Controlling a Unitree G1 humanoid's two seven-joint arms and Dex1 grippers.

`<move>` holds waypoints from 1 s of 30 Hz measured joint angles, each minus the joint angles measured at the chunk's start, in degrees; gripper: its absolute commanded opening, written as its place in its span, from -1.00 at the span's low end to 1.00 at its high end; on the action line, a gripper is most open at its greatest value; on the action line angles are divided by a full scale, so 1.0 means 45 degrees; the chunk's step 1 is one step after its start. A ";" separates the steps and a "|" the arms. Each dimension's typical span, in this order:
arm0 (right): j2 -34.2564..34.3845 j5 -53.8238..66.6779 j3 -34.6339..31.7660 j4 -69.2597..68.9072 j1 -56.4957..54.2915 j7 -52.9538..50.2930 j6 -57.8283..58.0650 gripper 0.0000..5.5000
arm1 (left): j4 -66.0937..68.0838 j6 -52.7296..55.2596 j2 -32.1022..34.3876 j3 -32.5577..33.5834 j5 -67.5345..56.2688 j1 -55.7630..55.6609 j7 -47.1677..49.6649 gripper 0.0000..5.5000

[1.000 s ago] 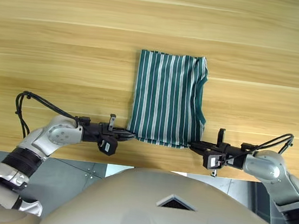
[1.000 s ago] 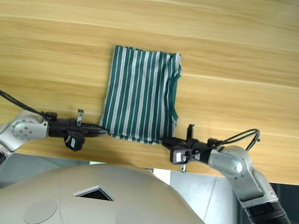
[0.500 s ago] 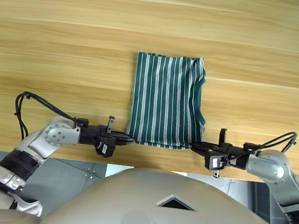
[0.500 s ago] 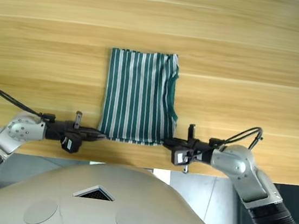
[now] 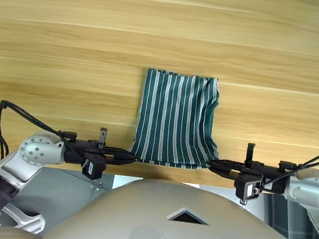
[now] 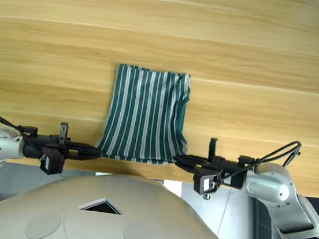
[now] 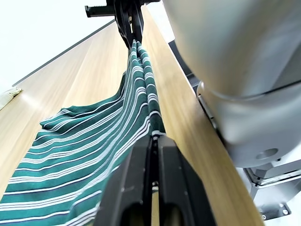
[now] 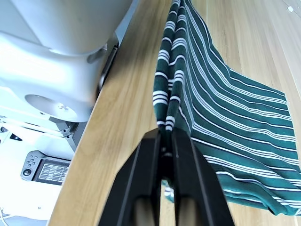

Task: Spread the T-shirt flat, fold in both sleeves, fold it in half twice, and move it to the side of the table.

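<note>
The wooden table (image 5: pixel 53 36) takes up nearly the whole of both eye views, and we see no change on it. The striped T-shirt (image 5: pixel 174 118) lies in the middle of the frame as a nearly square rectangle, with the sleeves, as we judge, already folded in. Compared with one second ago, the whole shirt has slid toward the lower part of the frame. Its far edge now sits lower on the boards, and its near hem is lifted, still short of the table's near border. The hem has also become wider and straighter (the cloth now flares a little toward the bottom).

The left gripper (image 5: pixel 133 158), at the lower left of the shirt, has moved up and outward. Its jaws are pressed together on the near left corner of the hem, as the left wrist view shows (image 7: pixel 153 141). The right gripper (image 5: pixel 211 162), at the lower right, has moved the same way to its own side. Its jaws are closed tightly on the near right corner (image 8: pixel 164 134).

We take this as a pull to tighten and smooth the cloth. The first fold in half is not yet made.
</note>
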 measured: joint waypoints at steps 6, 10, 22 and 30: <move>-0.0042 0.0331 -0.0416 -0.0238 0.0422 0.0043 -0.0187 -0.96 | -0.0583 0.0075 0.0266 0.0219 -0.0903 0.0502 -0.0250 -1.00; 0.0091 0.0210 -0.0428 -0.0022 0.0168 -0.0009 -0.0077 -0.96 | -0.0310 0.0450 -0.0279 0.0225 -0.0855 0.0256 -0.0245 -1.00; 0.2569 -0.1827 0.0316 0.1181 -0.4382 -0.1361 0.2856 -0.96 | 0.1389 0.2133 -0.3082 0.1067 -0.0520 -0.2571 0.0374 -1.00; 0.3795 -0.3805 0.1298 0.2841 -0.6698 -0.2127 0.3836 -0.96 | 0.3270 0.3756 -0.4849 0.1617 0.0411 -0.4615 0.1616 -1.00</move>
